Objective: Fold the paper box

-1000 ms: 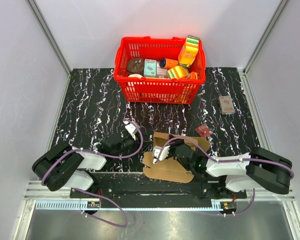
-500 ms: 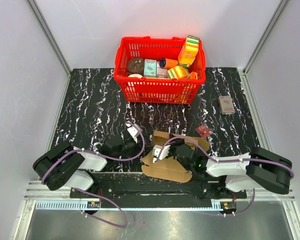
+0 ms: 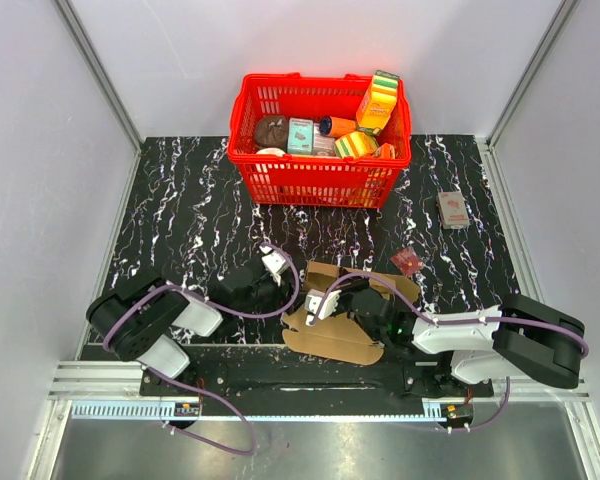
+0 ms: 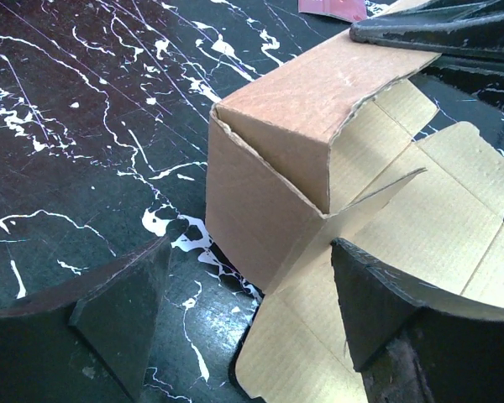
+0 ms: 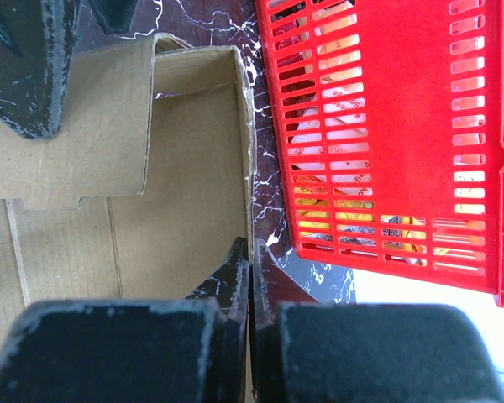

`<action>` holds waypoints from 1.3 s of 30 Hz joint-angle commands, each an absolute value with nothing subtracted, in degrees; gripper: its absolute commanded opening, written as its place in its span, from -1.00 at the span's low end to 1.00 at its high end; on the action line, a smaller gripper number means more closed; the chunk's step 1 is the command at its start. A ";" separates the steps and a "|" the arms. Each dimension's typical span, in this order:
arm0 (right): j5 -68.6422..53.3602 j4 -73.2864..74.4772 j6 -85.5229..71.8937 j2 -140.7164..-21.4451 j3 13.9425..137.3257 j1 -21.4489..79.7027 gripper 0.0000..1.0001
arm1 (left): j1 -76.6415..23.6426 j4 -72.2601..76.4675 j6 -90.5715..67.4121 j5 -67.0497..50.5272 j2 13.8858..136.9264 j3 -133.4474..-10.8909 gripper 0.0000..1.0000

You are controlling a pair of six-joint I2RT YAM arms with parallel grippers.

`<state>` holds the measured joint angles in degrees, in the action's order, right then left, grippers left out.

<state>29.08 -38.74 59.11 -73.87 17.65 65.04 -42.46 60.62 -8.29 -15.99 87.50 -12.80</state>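
The paper box (image 3: pixel 332 338) is a brown cardboard sheet, partly folded, lying at the near middle of the table. One corner stands up as two walls (image 4: pixel 269 180), with flat flaps (image 4: pixel 454 210) spread around it. My left gripper (image 3: pixel 285 287) is open at the box's left corner. In the left wrist view (image 4: pixel 252 290) one finger (image 4: pixel 122 311) is over the table and the other (image 4: pixel 378 302) is over a flap. My right gripper (image 3: pixel 352 292) is shut on the top edge of an upright wall (image 5: pixel 249 151), with its fingertips (image 5: pixel 235 264) pinched together.
A red basket (image 3: pixel 310 170) full of small packages stands behind the box, and also shows in the right wrist view (image 5: pixel 386 126). A small red packet (image 3: pixel 406 262) lies right of the box. A small printed box (image 3: pixel 452 209) lies at the far right. The table (image 3: pixel 180 220) is black marble.
My left arm has moved right, bringing its open gripper up to the box's left corner. My right gripper has stayed shut on the wall.
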 commanded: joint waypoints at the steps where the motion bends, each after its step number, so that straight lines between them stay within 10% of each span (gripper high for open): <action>1: 29.36 -41.31 56.95 -73.04 17.49 65.65 -1.00 | -42.72 68.20 -7.38 -15.21 88.68 -14.41 0.64; 39: 36.30 -55.89 58.71 -83.05 14.59 68.55 -1.00 | -48.51 83.85 -9.14 -1.59 98.17 -13.89 0.75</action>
<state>34.46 -50.26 58.92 -80.49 15.51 67.59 -47.72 72.64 -9.08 -5.48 97.73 -12.95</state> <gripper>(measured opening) 0.012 0.875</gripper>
